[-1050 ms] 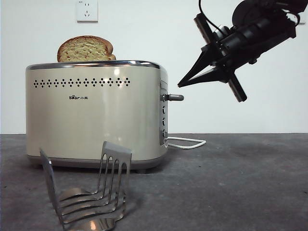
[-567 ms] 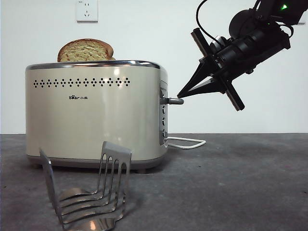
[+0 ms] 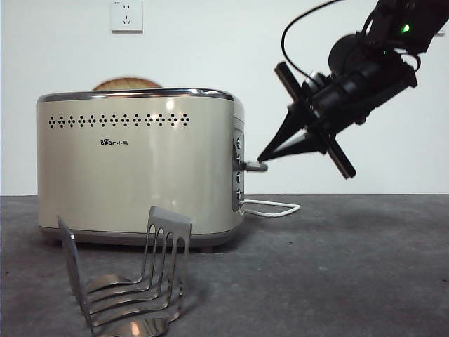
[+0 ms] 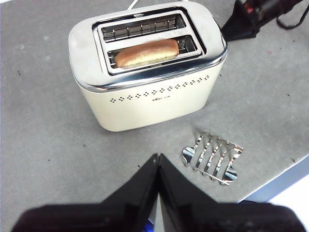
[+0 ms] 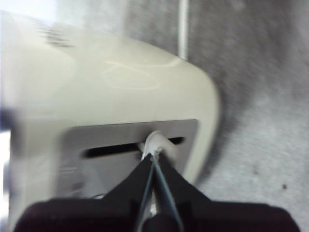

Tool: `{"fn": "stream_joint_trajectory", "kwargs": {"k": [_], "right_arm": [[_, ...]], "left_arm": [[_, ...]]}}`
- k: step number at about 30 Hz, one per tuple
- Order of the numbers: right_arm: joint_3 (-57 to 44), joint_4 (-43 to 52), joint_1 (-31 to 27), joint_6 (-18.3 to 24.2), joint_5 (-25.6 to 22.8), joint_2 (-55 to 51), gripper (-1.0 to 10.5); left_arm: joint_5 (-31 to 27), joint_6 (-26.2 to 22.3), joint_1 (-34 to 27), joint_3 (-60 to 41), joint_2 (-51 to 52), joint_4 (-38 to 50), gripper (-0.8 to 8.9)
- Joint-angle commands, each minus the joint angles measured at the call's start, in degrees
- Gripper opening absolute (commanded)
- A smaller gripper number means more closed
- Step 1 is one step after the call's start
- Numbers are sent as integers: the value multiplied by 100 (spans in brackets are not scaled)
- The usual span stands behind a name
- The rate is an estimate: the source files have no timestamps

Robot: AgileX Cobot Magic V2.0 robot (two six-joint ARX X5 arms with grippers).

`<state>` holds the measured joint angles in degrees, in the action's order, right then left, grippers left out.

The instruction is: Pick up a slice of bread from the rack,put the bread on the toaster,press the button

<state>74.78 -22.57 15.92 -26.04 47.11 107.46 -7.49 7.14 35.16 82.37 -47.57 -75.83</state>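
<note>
The cream toaster (image 3: 140, 168) stands on the grey table. The slice of bread (image 3: 126, 83) sits low in its near slot, only its brown top showing; the left wrist view shows it (image 4: 146, 52) in that slot, the other slot bare. My right gripper (image 3: 263, 157) is shut, its tip pressing on the grey lever (image 3: 254, 166) on the side panel, as the right wrist view shows (image 5: 153, 157). The lever (image 5: 155, 142) sits low in its slot. The steel rack (image 3: 130, 281) stands bare in front of the toaster. My left gripper (image 4: 158, 162) is shut and empty, high above the table.
A white cable (image 3: 273, 207) runs from behind the toaster across the table. A wall socket (image 3: 126, 15) is on the white wall behind. The table's edge (image 4: 289, 169) lies close beside the rack (image 4: 212, 157).
My right gripper has come down onto the lever and pushed it lower. The bread has sunk into the slot until only its top shows.
</note>
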Motion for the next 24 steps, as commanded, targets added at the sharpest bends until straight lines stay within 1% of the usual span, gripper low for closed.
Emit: {"fn": "stream_joint_trajectory", "kwargs": {"k": [1, 9, 17, 24], "right_arm": [[-72, -136, 24, 66, -133, 247, -7], [-72, -282, 24, 81, -234, 592, -7], [-72, -485, 24, 59, -544, 629, -7], [-72, -632, 24, 61, -496, 693, -7]], "left_arm": [[-2, 35, 2, -35, 4, 17, -5], [-4, 31, 2, -35, 4, 17, -5], [-4, 31, 2, -35, 0, 20, -5], [-2, 33, 2, -35, -39, 17, -5]]}}
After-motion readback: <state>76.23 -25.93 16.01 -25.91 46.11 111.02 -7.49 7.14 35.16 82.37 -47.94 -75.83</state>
